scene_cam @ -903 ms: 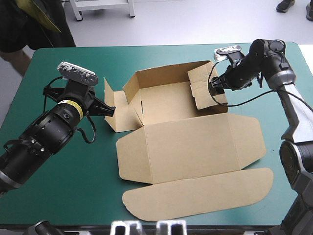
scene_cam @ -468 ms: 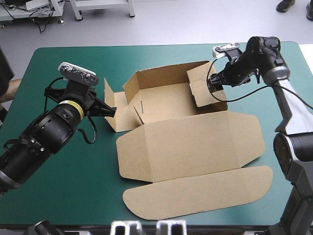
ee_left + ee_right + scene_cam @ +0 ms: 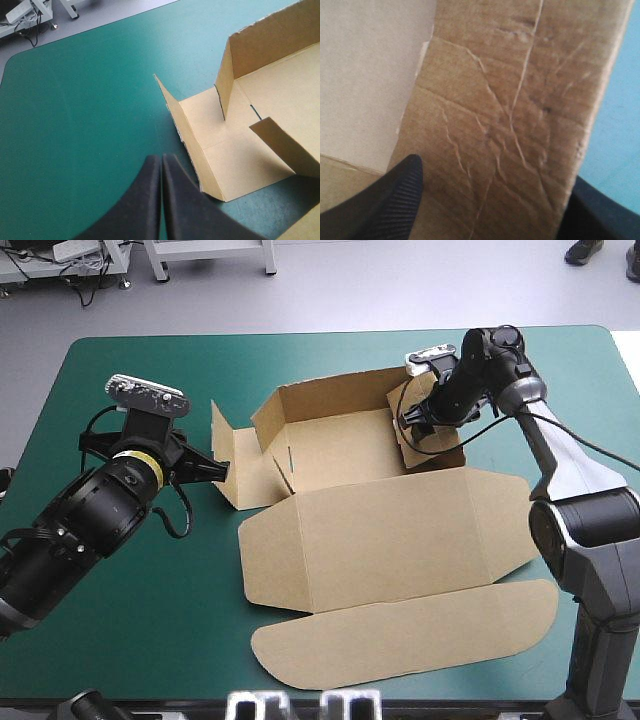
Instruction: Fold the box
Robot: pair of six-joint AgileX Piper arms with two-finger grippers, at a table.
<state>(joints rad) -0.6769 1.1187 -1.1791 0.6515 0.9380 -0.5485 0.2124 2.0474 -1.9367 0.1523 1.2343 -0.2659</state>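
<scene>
The brown box (image 3: 380, 530) lies mid-table with its back wall raised and its lid panels flat toward the front edge. Its left side flap (image 3: 228, 465) stands upright. My left gripper (image 3: 222, 472) is shut, its tip just outside that flap (image 3: 187, 135), and in the left wrist view the left gripper (image 3: 161, 162) forms one arch holding nothing. My right gripper (image 3: 412, 426) is at the creased right side flap (image 3: 436, 448). In the right wrist view the right gripper (image 3: 497, 170) is open, its fingers (image 3: 390, 200) standing apart on either side of the flap (image 3: 505, 115).
The rounded tuck flap (image 3: 400, 640) reaches close to the table's front edge. Bare teal-green cover (image 3: 130, 640) stretches to the left of the box and along the far edge (image 3: 75, 100).
My right gripper has moved in from the right onto the right side flap. The left gripper has drawn back slightly to the left. The box has hardly shifted.
</scene>
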